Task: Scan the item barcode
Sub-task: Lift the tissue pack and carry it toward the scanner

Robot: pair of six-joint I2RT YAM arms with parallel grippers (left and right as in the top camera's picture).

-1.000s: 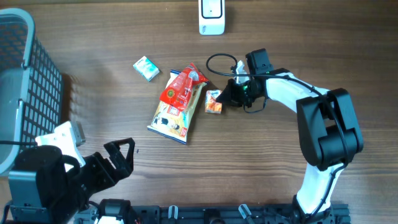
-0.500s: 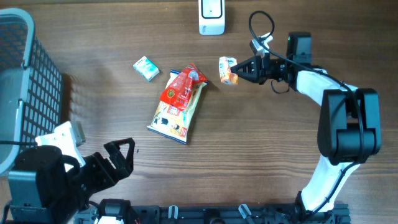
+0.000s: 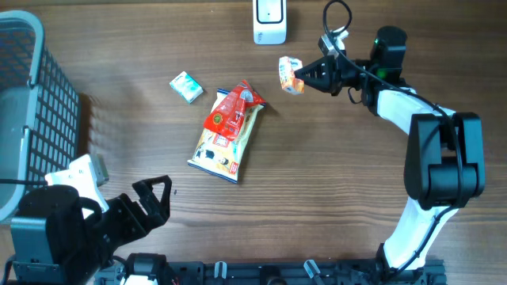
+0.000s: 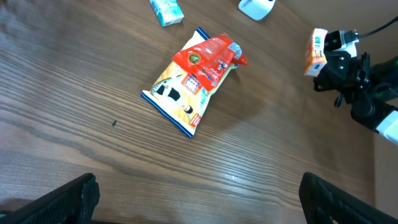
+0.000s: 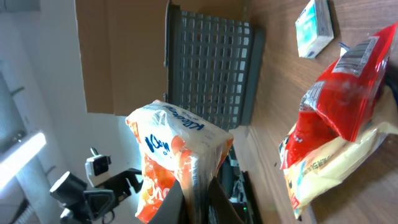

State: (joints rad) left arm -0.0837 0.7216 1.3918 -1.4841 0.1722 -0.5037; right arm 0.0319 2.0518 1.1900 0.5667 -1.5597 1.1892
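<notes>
Orange packet [image 3: 291,74] is pinched in my right fingers [image 3: 313,77], off the desk [image 3: 333,198]. I'd turn its barcode face squarely toward the white scanner [image 3: 269,21]; my left fingers [image 4: 68,199] are spread, idle.

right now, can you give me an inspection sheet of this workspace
surface: wooden table, no spills seen
job's things: orange-and-white packet held near the white scanner
clutter: red pouch lying on a yellow-and-white bag; teal box apart
grippers: left gripper jaws open, empty; right gripper jaws shut on the packet
cables: black cable looped over the right wrist
surroundings: grey basket at the left
</notes>
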